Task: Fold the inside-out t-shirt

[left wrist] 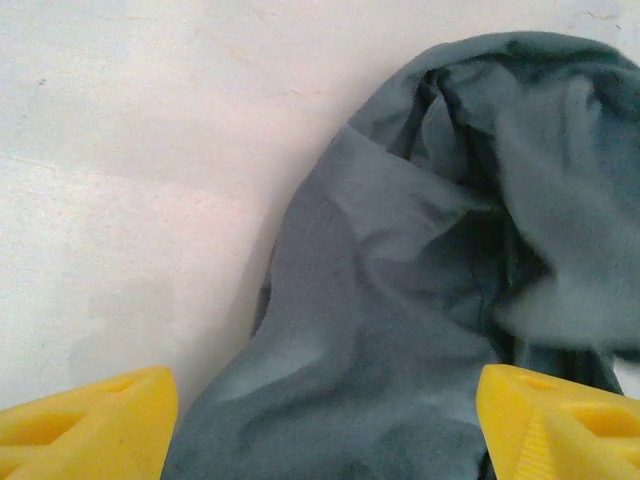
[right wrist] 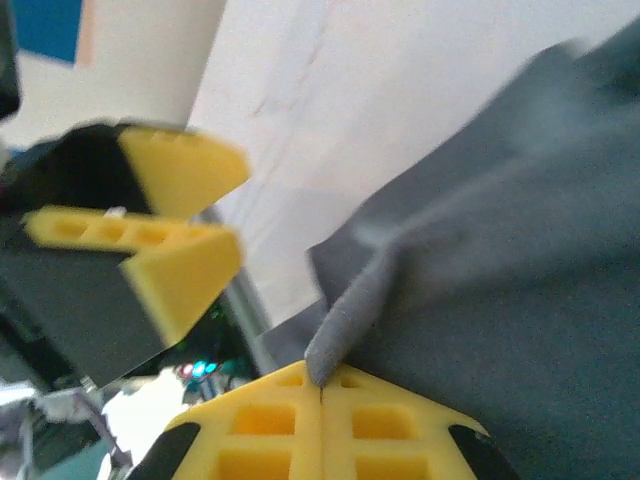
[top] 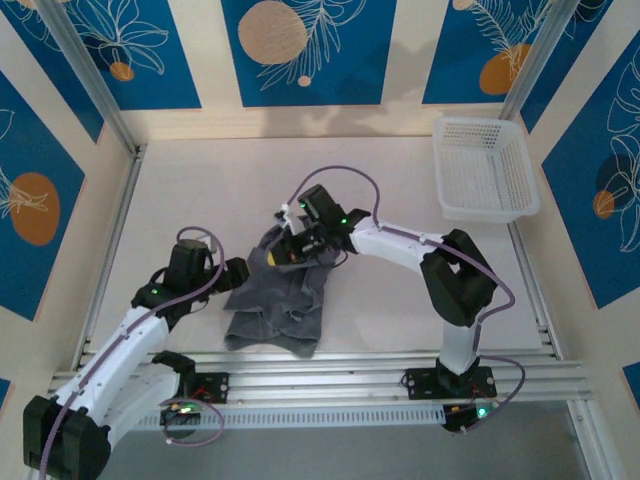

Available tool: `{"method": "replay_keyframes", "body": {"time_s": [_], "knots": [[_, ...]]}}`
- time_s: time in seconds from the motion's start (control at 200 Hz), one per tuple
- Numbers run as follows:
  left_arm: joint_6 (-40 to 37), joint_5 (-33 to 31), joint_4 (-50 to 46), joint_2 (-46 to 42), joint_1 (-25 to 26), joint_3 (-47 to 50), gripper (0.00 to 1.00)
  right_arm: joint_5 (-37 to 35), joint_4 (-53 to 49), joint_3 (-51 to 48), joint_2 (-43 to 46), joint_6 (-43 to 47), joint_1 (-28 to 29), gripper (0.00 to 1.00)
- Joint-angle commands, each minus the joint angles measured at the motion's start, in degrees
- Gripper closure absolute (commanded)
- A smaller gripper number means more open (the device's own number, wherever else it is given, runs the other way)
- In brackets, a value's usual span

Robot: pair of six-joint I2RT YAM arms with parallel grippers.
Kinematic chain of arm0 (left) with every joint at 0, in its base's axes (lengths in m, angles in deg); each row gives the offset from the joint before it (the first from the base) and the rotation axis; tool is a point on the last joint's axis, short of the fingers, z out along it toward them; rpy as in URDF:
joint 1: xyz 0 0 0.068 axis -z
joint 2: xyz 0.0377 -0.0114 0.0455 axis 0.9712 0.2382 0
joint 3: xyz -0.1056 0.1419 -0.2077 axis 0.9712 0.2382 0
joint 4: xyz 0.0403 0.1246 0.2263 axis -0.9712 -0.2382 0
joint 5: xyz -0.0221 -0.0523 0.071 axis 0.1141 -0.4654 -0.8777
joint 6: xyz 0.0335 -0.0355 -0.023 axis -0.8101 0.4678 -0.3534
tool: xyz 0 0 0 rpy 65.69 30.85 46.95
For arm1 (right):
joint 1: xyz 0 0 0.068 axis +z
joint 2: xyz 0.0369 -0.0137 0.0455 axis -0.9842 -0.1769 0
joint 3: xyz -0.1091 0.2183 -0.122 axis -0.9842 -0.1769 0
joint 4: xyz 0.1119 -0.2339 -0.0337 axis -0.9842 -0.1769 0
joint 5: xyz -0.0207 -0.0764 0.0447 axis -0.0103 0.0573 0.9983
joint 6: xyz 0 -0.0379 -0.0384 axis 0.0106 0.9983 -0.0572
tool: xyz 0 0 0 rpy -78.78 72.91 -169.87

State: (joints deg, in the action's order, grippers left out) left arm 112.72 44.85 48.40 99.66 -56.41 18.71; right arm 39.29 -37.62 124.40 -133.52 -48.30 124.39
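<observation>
On the left side of the white table (top: 200,200), the left gripper (top: 238,272) (left wrist: 330,410) sits just beside the left edge of the t-shirt (top: 278,300); its yellow fingers (left wrist: 95,425) stand wide apart, released, with grey cloth lying below the gap and nothing pinched between them

Near the middle of the table the t-shirt lies crumpled in a narrow heap, its long axis running from far to near. The near end spreads flat close to the rail; the far end is bunched and drawn up toward the right gripper (top: 292,254). Which end is collar and which is hem I cannot tell. From the left wrist, the t-shirt (left wrist: 400,300) shows soft folds and a rounded far edge against bare table

Just left of centre, the right gripper (right wrist: 321,395) is clenched, its two yellow fingertips pressed together on a thin ridge of the t-shirt (right wrist: 520,300)

At the far right corner stands a white mesh basket (top: 485,212), well apart from the shirt, with the table showing through its floor
</observation>
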Motion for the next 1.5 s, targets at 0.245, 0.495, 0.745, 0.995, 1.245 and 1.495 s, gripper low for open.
{"method": "replay_keyframes", "body": {"time_s": [0.245,0.495,0.745,0.995,1.245,1.495], "knots": [[2.3,-6.1,-4.6,-3.0,0.5,0.9,0.22,17.1,-15.5,4.8,2.2,9.5,7.1,0.92],[3.1,-7.2,-6.8,-4.7,0.5,0.5,0.23,19.8,-22.8,8.7,6.0,11.3,10.4,0.6],[0.3,12.0,2.3,-0.7,0.5,1.2,0.19,-20.4,-10.7,-15.4,27.6,-7.7,-3.6,0.54],[-7.2,17.3,-0.4,17.3,0.9,-8.0,0.26,-21.9,-14.4,-15.6,19.8,-8.6,-0.5,0.53],[-6.3,18.6,-4.6,32.4,3.6,-12.3,0.46,-23.7,-18.2,-15.1,13.3,-11.5,2.5,0.52],[-5.5,15.6,-10.1,28.9,4.2,-10.8,1.0,-22.8,-18.2,-18.5,17.6,-13.6,2.4,0.52]]}}
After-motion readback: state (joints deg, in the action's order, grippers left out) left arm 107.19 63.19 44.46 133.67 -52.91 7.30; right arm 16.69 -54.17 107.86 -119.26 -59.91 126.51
